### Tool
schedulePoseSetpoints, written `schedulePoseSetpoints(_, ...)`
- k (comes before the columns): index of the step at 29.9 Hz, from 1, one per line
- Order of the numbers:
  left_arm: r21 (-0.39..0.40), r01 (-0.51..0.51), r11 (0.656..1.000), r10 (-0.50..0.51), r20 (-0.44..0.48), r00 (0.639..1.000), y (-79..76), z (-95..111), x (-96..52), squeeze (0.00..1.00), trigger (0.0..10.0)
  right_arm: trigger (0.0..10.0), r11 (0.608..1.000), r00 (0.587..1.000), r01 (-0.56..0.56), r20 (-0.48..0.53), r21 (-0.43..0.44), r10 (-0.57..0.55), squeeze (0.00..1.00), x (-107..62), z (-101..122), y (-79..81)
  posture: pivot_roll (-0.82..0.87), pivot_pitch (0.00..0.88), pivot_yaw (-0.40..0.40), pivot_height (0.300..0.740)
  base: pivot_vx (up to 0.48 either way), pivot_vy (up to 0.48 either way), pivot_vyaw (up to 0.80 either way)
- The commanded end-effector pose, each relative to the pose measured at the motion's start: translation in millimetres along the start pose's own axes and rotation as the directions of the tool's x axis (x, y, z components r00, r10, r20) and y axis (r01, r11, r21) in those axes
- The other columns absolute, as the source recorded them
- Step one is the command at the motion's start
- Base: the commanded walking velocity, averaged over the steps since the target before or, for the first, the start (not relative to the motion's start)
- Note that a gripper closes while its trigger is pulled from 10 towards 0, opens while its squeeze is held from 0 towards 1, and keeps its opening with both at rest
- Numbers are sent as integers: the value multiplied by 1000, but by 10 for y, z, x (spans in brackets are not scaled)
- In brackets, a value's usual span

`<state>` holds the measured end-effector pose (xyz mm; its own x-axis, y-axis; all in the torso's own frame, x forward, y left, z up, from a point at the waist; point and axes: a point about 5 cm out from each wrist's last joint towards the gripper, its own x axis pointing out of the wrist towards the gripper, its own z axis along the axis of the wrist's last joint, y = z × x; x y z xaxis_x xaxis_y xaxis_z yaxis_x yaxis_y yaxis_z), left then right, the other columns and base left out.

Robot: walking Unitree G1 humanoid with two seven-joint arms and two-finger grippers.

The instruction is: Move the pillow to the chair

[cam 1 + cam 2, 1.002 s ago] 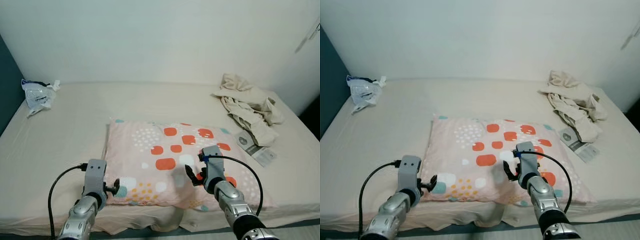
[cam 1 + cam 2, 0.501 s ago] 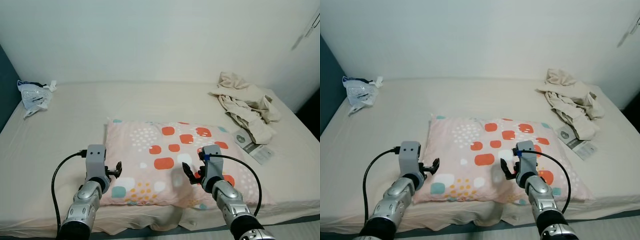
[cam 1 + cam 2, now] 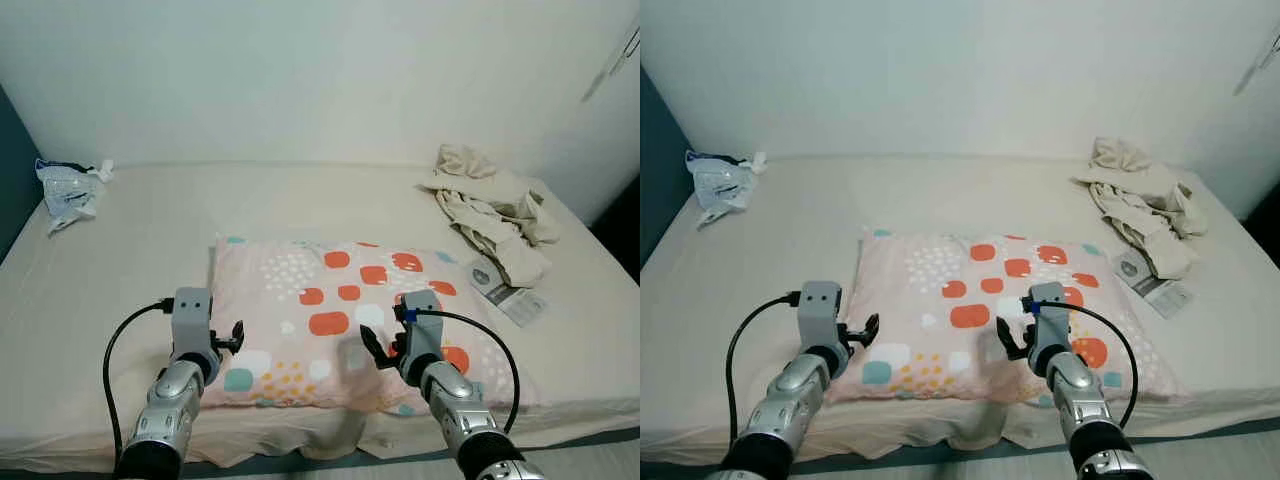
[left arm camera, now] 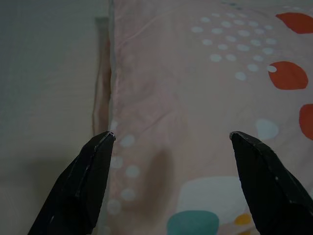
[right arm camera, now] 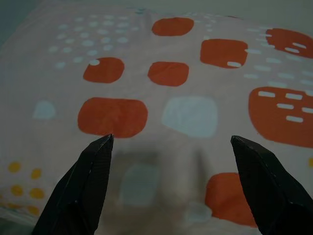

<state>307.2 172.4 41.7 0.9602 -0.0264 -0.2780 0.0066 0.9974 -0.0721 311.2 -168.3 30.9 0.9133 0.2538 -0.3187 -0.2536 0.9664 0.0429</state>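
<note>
A pink pillow (image 3: 350, 315) with orange, white and teal patches lies flat on the beige bed (image 3: 150, 230), near its front edge. My left gripper (image 3: 234, 337) hovers at the pillow's left front edge, open, with nothing between its fingers. In the left wrist view its fingers (image 4: 83, 188) straddle the pillow's left seam (image 4: 110, 98). My right gripper (image 3: 378, 350) hangs open just above the pillow's front middle, over orange and white patches (image 5: 188, 115). No chair can be seen.
A crumpled beige cloth (image 3: 495, 210) lies at the bed's far right, with a printed packet (image 3: 505, 290) beside it. A clear plastic bag (image 3: 68, 190) sits at the far left corner. A white wall backs the bed.
The left gripper rose from the pillow's front left corner up along its left edge. The right gripper shifted slightly. The camera view moved a little.
</note>
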Motion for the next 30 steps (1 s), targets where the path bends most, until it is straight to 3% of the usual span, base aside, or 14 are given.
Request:
schedulePoseSetpoints(1,-10,0,1000,0,-23,1000,-16,-70,-7,0,10000,10000,1000,1000,2,-9,10,-2,0,-14,-32,-6,19,107,-50,645,0,0,0)
schedulePoseSetpoints(20,-12,1,1000,-1,7,1000,49,72,55,0,10000,10000,999,999,32,32,33,-33,0,-22,35,-76,29,111,-36,591,0,0,0)
schedulePoseSetpoints(27,-68,51,996,-47,50,998,74,252,102,0,10000,10000,997,994,45,93,69,-52,0,-13,179,-146,43,126,-21,571,0,0,0)
schedulePoseSetpoints(30,-133,55,990,-41,105,994,171,469,159,0,10000,10000,996,990,52,127,73,-61,0,-11,292,-219,49,142,-11,571,0,0,0)
